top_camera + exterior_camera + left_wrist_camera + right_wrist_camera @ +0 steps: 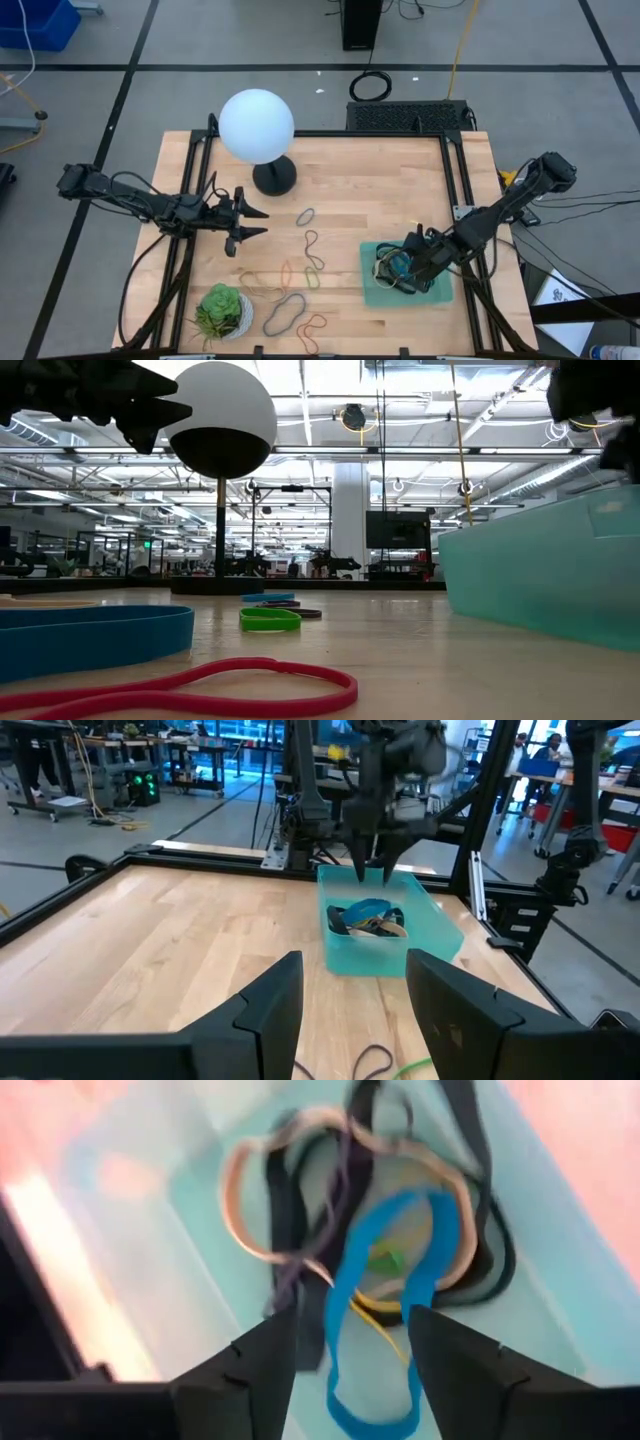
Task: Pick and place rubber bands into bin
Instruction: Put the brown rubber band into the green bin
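The mint-green bin (372,290) sits at the table's right front and holds several rubber bands (390,1290): blue, tan, black and yellow. My right gripper (350,1360) hangs open just above that pile, fingers pointing down into the bin; it also shows in the left wrist view (375,865). More rubber bands lie loose on the wood at the table's middle (313,245) and front (285,313). My left gripper (255,222) is open and empty above the table's left half, pointing toward the bin (385,955).
A lamp with a white globe (256,125) on a black base (274,178) stands at the far middle. A white pot with a green succulent (222,312) stands at the front left. In the low view, blue (90,635), red (200,685) and green (270,620) bands lie near the camera.
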### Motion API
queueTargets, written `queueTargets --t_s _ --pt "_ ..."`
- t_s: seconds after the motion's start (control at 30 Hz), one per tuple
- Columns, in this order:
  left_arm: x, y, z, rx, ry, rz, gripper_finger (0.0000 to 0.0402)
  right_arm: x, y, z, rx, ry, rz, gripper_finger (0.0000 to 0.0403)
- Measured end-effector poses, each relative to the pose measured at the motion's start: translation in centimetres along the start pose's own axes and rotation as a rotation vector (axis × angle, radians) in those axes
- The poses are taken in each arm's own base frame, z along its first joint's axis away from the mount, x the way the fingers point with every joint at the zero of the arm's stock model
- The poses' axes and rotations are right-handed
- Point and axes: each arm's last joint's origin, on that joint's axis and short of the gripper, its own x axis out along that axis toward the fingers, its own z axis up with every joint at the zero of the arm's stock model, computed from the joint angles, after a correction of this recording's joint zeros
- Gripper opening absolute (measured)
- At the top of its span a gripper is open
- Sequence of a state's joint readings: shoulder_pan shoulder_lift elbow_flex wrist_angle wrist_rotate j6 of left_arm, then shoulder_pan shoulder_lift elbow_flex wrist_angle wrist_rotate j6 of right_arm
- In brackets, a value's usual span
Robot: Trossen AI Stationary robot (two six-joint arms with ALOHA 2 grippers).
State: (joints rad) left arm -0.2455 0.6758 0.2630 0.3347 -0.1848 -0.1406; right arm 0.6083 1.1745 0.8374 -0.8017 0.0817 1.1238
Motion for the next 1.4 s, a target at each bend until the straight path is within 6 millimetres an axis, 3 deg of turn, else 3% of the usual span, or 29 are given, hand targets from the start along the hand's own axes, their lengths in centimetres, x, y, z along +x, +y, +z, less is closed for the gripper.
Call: queueTargets --t_s 0.17,0.5,0.63,0.83,1.1,1.4 --pt "0.0 0.0 0.0 0.0 0.002 -0.008 0.0186 -2.5 0.3 0.8 -0.086 -0.192 0.059 0.0194" --pt "0.0 0.0 0.0 0.008 0.002 -0.01 0.0186 -5.1 0.6 1.9 -0.326 -0.531 0.091 0.0188" --pt "0.0 -0.2 0.0 0.015 0.011 -0.07 0.0186 -5.4 1.0 2.3 -0.425 -0.587 0.105 0.0191" --pt "0.5 -0.9 1.6 0.102 0.105 -0.125 0.0186 -5.5 0.6 3.2 -0.399 -0.61 0.082 0.0188" --pt "3.9 -2.7 5.0 0.192 0.342 -0.162 0.0186 -5.4 -0.2 4.4 -0.364 -0.629 0.037 0.0187" --pt "10.1 -5.8 5.6 0.24 0.661 -0.095 0.0186 -5.5 -0.7 5.2 -0.373 -0.647 0.005 0.0184"
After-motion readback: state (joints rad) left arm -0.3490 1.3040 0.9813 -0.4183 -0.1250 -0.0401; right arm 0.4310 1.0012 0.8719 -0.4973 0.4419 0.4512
